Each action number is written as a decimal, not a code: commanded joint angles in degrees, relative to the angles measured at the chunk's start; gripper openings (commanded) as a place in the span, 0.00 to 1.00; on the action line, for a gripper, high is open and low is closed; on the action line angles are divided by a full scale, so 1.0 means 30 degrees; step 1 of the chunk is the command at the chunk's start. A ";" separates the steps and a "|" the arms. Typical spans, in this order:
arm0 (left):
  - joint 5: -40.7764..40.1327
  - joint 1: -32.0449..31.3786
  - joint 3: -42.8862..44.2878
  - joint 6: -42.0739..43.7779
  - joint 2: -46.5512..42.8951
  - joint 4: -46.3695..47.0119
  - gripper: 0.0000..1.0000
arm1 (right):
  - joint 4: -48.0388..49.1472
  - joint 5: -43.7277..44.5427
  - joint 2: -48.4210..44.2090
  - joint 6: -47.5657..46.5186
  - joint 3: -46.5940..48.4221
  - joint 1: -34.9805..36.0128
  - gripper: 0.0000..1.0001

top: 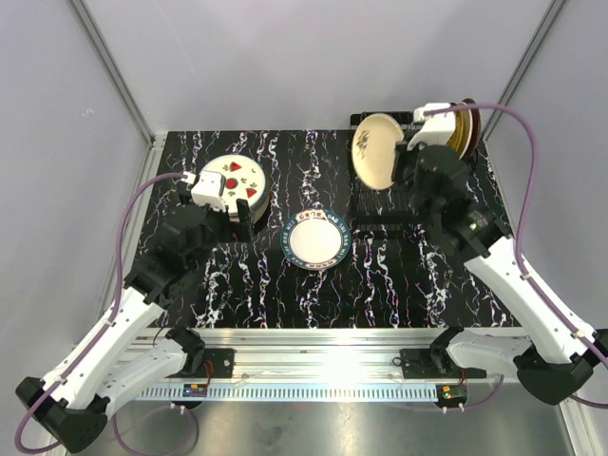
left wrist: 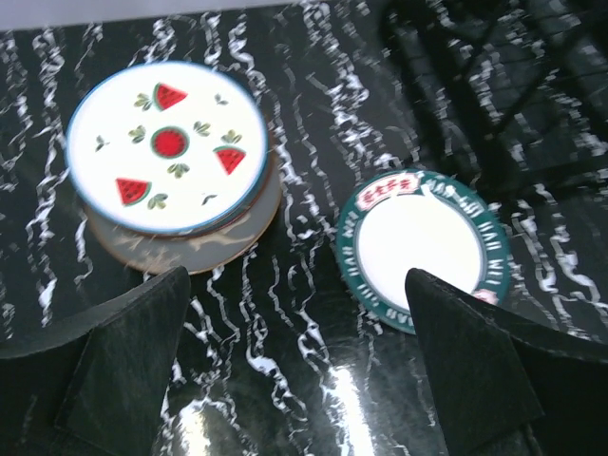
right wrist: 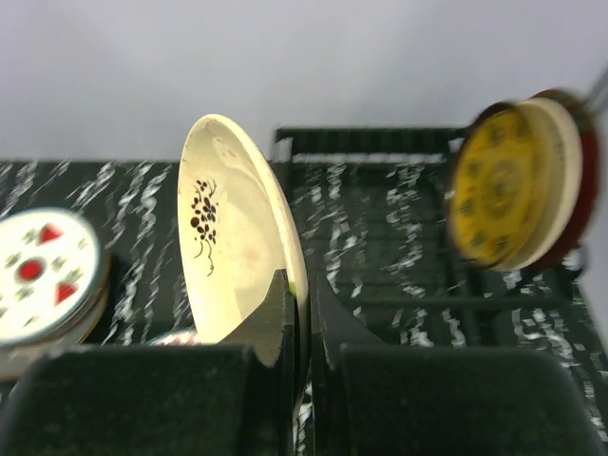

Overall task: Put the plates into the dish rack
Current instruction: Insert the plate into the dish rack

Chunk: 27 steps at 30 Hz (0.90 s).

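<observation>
A cream plate point(top: 377, 150) point(right wrist: 233, 237) with a black flower sprig stands on edge over the left part of the black wire dish rack point(top: 385, 204) point(right wrist: 399, 237), and my right gripper point(top: 415, 152) point(right wrist: 302, 294) is shut on its rim. A yellow plate and others point(top: 465, 128) point(right wrist: 513, 185) stand upright at the rack's right end. A stack topped by the watermelon plate point(top: 237, 180) point(left wrist: 166, 147) lies on the table's left. The teal-rimmed plate point(top: 318, 238) point(left wrist: 423, 247) lies flat mid-table. My left gripper point(top: 228, 211) point(left wrist: 294, 366) hangs open above bare table between the stack and the teal-rimmed plate.
The black marbled table point(top: 380, 285) is bounded by grey walls behind and at both sides. A metal rail point(top: 313, 356) runs along the near edge by the arm bases. The right arm's cable point(top: 527, 171) loops over the rack's right side.
</observation>
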 commanded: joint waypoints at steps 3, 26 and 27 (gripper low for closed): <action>-0.1985 -0.0054 0.0745 0.0329 -0.0231 0.0024 0.99 | 0.0034 0.1545 0.1350 -0.2566 0.3516 -0.2838 0.00; -0.1517 -0.0083 0.0979 0.0388 0.0325 -0.0445 0.99 | 0.3750 0.3183 0.7390 -1.1912 0.5893 -0.6269 0.00; -0.1516 -0.0083 0.0979 0.0417 0.0383 -0.0445 0.99 | 0.3839 0.3127 0.7536 -1.1942 0.5892 -0.6357 0.00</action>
